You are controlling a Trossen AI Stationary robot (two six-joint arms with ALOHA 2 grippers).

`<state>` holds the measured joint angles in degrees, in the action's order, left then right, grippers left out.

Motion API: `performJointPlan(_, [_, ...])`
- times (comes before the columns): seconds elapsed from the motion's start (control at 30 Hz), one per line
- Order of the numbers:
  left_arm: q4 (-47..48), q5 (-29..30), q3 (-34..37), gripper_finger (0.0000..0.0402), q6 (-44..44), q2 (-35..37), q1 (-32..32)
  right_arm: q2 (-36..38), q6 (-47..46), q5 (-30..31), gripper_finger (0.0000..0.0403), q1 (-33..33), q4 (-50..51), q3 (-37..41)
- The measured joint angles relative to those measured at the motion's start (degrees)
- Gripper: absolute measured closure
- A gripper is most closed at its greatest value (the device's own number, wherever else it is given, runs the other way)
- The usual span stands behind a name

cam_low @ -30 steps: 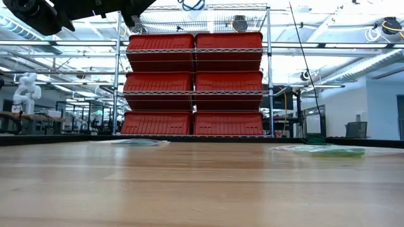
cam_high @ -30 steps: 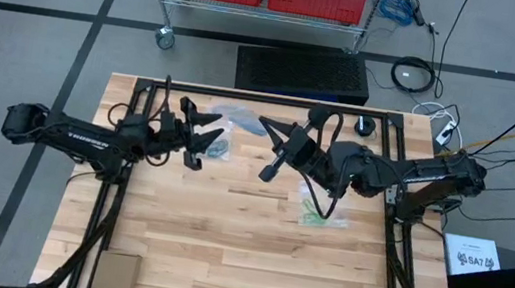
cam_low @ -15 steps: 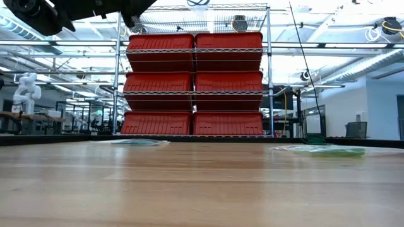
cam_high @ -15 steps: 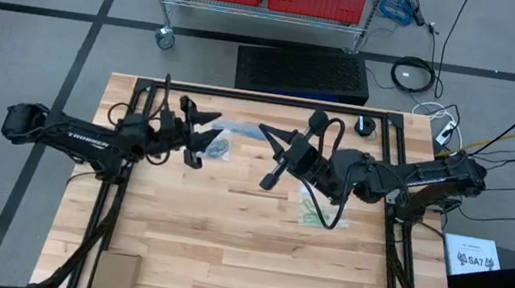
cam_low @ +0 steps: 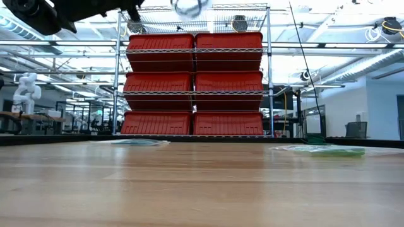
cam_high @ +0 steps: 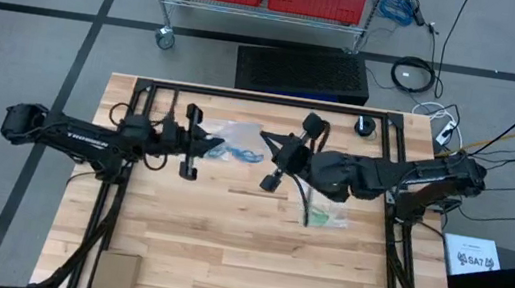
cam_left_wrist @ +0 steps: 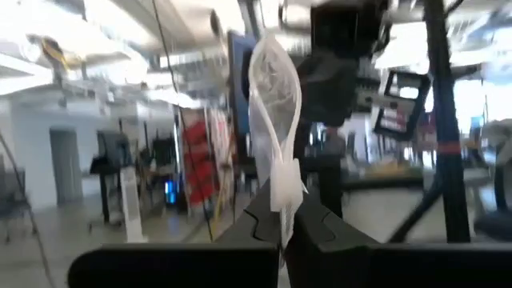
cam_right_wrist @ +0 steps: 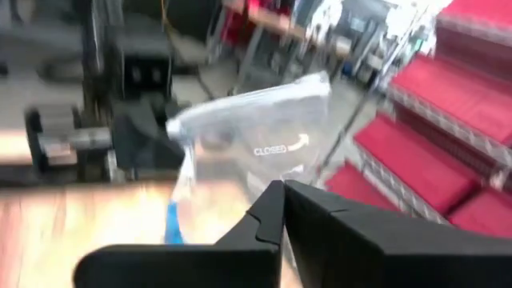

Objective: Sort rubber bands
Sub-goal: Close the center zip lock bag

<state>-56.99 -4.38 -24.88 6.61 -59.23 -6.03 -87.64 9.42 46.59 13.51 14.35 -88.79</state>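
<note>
Two tools pinch one clear bag (cam_high: 238, 139) above the bench (cam_high: 222, 250) — left tool (cam_left_wrist: 282, 228) and right tool (cam_right_wrist: 282, 200) both clamped. Blue rubber bands (cam_high: 236, 151) inside. Your risk: pulling unevenly tears the bag or slips its thin edge — spill.

Dark jointed arms (cam_high: 87, 133) (black cables)

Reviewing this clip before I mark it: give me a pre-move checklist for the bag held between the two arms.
1. Left gripper shut on the clear bag: ok.
2. Right gripper shut on the same bag's other edge: ok.
3. Bag held off the table: ok.
4. Bag mouth open: cannot tell.
5. Blue rubber bands inside bag: cannot tell.
6. Second bag, with green contents, lying on the table: ok.
</note>
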Motion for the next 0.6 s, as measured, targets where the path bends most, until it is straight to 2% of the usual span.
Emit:
performJointPlan(0.2, [14.43, 0.69, 0.0, 0.0399, 0.04, 0.12, 0.03, 0.17, -9.39, -1.11, 0.0345, -0.8, 14.73, 0.0])
performJointPlan(0.3, [23.09, 1.46, 0.0, 0.0399, 0.11, 0.12, -0.01, 0.17, -13.45, -7.38, 0.0315, -1.59, 19.2, 0.0])
performJointPlan(0.47, [32.4, 1.53, 0.0, 0.04, -0.04, 0.12, 0.02, -0.71, -15.54, -18.87, 0.0275, -2.92, 17.89, -0.08])
performJointPlan(0.6, [35.49, 0.81, 0.0, 0.04, -0.07, 0.12, 0.01, -6.13, -12.06, -25.04, 0.0265, -4.84, 13.63, -0.07])
